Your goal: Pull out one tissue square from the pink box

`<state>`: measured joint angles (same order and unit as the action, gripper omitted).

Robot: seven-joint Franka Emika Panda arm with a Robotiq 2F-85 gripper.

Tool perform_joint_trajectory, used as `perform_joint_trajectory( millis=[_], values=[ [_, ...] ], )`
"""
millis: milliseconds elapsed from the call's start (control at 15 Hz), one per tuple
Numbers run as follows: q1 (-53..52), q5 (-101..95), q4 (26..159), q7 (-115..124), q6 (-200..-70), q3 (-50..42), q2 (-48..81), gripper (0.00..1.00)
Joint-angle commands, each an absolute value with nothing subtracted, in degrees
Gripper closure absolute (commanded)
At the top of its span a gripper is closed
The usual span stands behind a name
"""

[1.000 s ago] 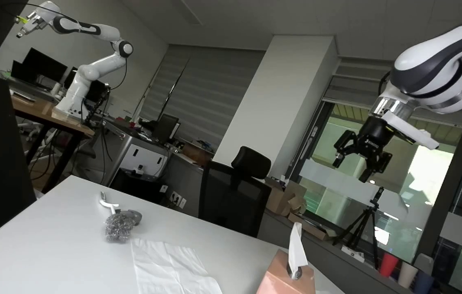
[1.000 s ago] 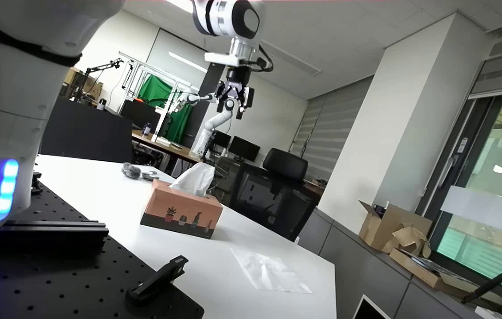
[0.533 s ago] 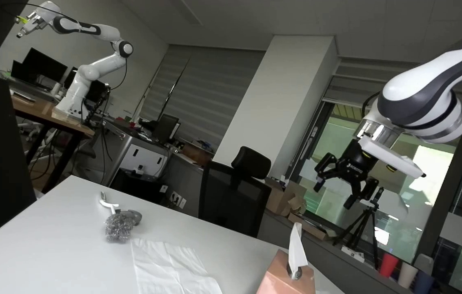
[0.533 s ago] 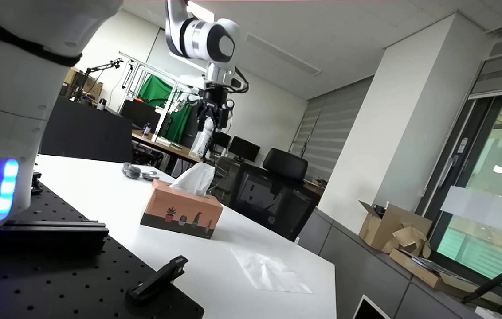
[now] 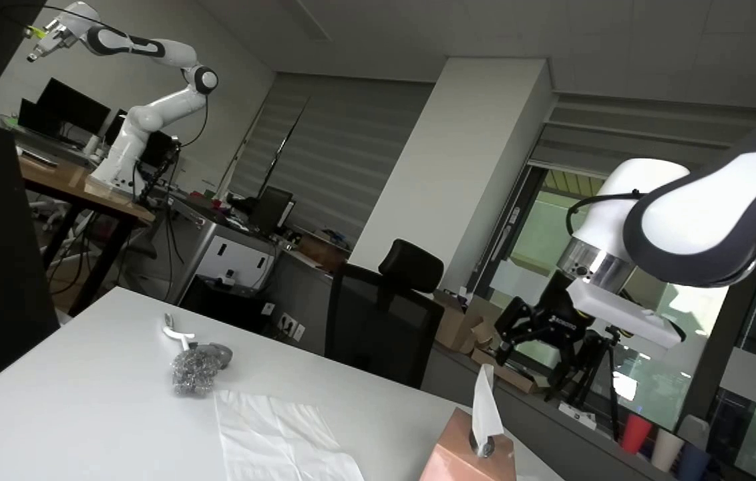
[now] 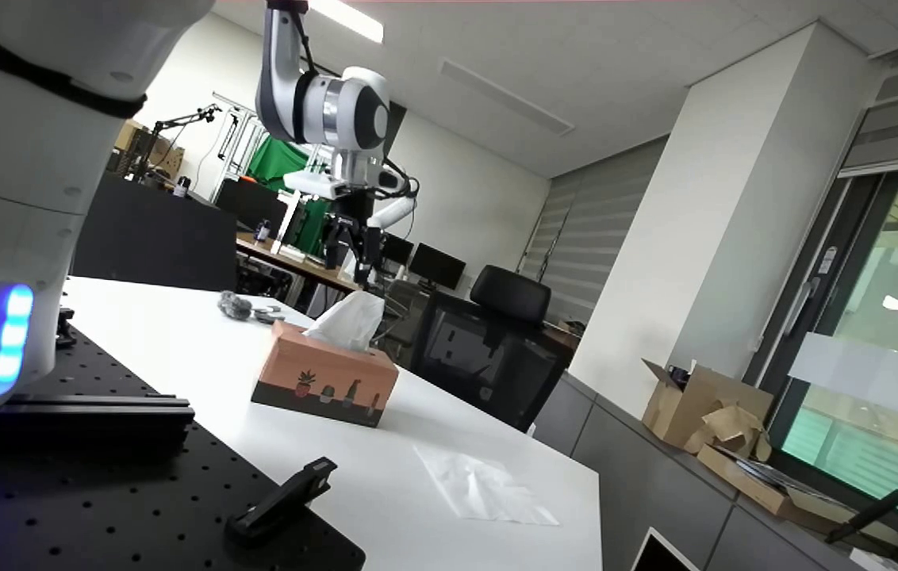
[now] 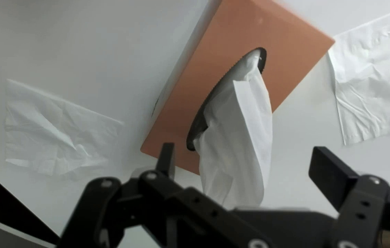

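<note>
The pink tissue box (image 5: 453, 457) stands on the white table and shows in both exterior views (image 6: 326, 373). A white tissue (image 5: 485, 407) sticks up from its oval slot. My gripper (image 5: 528, 372) (image 6: 347, 271) is open and empty, pointing down above the box and apart from the tissue; an exterior view also shows it over the tissue. In the wrist view the box (image 7: 222, 38) lies below, and the tissue (image 7: 236, 137) rises between the spread fingers (image 7: 243, 155). The tissue's upper end is partly hidden behind the gripper there.
Flat white sheets lie on the table on both sides of the box (image 7: 57, 134), (image 7: 374, 82). A grey fuzzy object (image 5: 194, 371) lies on the table. A black clamp-like piece (image 6: 282, 503) sits at the black base plate's corner. A black chair (image 6: 489, 357) stands behind the table edge.
My arm and gripper have come down toward the tissue box, moving left in both exterior views. The fingers stay open. The box and tissue have not moved.
</note>
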<state>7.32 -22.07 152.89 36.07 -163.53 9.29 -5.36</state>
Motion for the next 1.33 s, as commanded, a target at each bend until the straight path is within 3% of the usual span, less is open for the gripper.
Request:
perform_joint_trajectory(
  millis=[0, 933, 1267],
  values=[
    [7.62, -23.37, 152.92, 36.66, -163.51, 9.46, -4.76, 0.00],
    [7.93, -23.83, 152.91, 36.85, -163.51, 9.83, -4.26, 0.00],
    [10.33, -33.66, 150.41, 44.52, -165.11, 10.11, -2.69, 0.00]
  ],
)
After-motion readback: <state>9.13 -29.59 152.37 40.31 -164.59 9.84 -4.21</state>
